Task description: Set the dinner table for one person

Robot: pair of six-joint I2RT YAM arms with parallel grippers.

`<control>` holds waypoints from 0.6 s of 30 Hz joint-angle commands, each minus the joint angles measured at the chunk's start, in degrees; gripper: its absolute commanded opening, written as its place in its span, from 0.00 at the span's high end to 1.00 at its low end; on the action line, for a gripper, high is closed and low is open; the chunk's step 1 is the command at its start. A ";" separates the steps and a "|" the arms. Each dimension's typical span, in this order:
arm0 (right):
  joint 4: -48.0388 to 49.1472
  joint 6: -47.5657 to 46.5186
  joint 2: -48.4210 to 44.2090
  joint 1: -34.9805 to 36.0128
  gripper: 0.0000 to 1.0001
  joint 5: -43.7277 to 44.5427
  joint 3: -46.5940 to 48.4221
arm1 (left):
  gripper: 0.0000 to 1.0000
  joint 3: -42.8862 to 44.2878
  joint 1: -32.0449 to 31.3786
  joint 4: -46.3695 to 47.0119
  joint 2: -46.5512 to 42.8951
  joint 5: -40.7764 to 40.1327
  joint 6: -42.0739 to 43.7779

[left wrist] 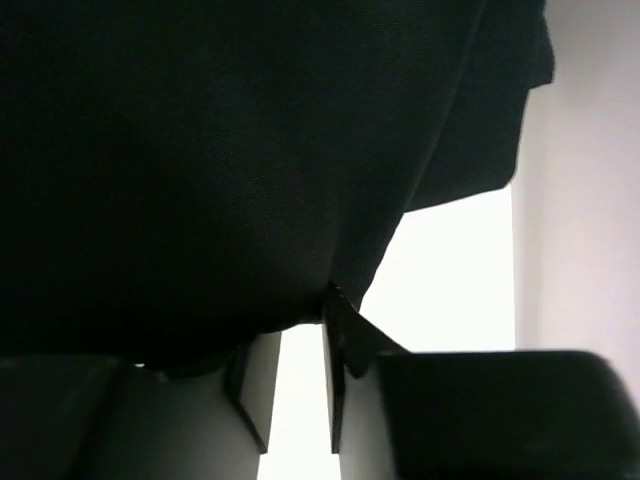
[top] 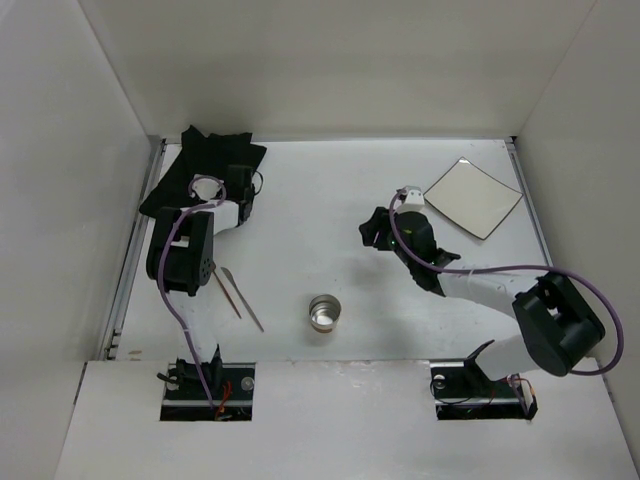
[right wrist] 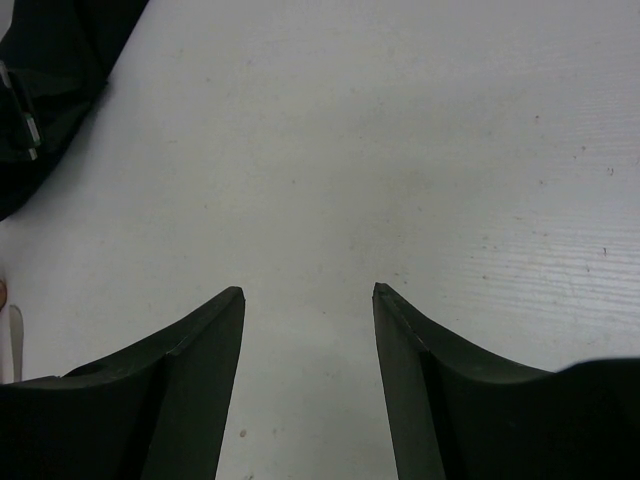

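On the dinner table [top: 320,200], a round metal cup [top: 324,312] stands upright.

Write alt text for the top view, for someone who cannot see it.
Two robot arms reach over a white table: the left hand sits on a crumpled black cloth in the far left corner, the right hand is open mid-table. A square plate lies far right, a metal cup and two pieces of cutlery nearer.
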 commanded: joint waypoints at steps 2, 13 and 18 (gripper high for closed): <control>2.18 -0.19 1.10 0.48 0.40 -0.58 2.61 | 0.88 -0.55 -0.67 6.22 -0.09 5.10 0.77; 2.09 2.27 0.75 0.48 0.38 0.04 2.17 | 0.93 -6.53 -12.88 18.35 1.75 11.97 3.41; 2.09 4.55 0.40 -0.92 0.36 0.39 1.38 | 0.93 -7.67 -19.38 21.78 1.84 14.51 2.62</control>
